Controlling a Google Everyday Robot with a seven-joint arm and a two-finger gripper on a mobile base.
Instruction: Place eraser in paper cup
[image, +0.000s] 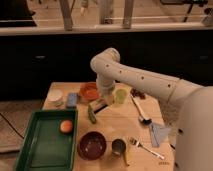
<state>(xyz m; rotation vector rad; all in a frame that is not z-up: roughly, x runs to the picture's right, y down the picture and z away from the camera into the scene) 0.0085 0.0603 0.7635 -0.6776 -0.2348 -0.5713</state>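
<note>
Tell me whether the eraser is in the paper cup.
Out. The gripper holds the eraser mid-table beside the orange bowl; the paper cup stands apart, left of the blue block.

arm: elbow high, forearm down | gripper: raised, centre, clamped on eraser

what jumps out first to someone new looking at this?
The big white arm stretched in from the right, its gripper well above the middle of the table, shut on what looks like the eraser. Next, the green tray at front left with an orange ball in it. The paper cup sits far left, apart from the gripper.
</note>
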